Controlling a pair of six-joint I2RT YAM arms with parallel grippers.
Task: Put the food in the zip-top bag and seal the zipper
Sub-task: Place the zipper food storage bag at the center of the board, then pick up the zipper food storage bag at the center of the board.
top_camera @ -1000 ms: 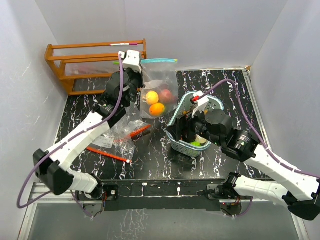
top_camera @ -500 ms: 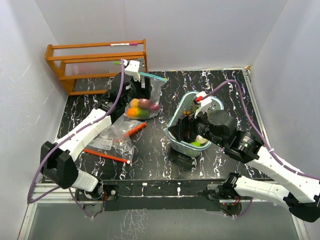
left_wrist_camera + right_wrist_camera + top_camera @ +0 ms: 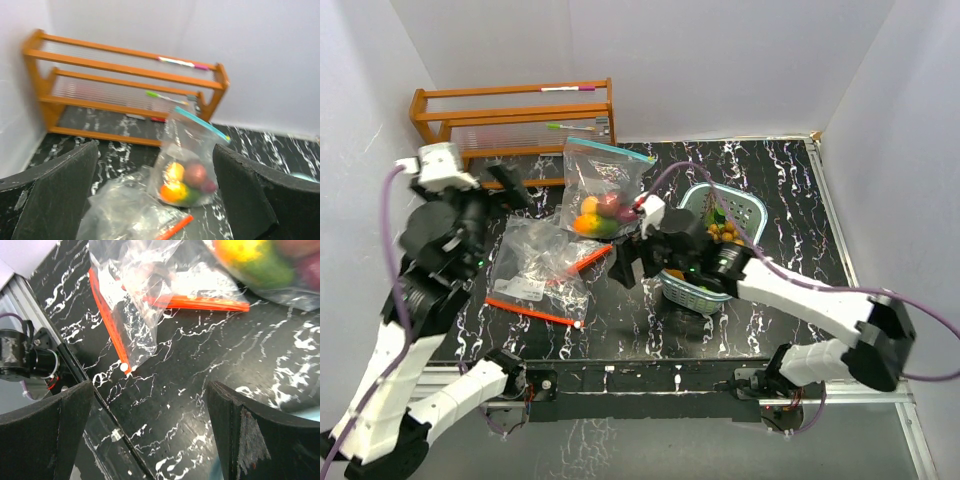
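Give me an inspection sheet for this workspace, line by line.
Surface: black marbled table, no spills seen.
Job's things: zip-top bag with a teal zipper stands in front of the rack's right end and holds toy fruit; cannot tell whether it is sealed. More toy food lies in the teal basket.
Clutter: crumpled clear bags with orange zippers lie left of centre.
Grippers: left claw open, empty; right claw open, empty.
Cables: purple cables loop off both arms; no snag seen.
Surroundings: wooden rack with markers at the back left; white walls.
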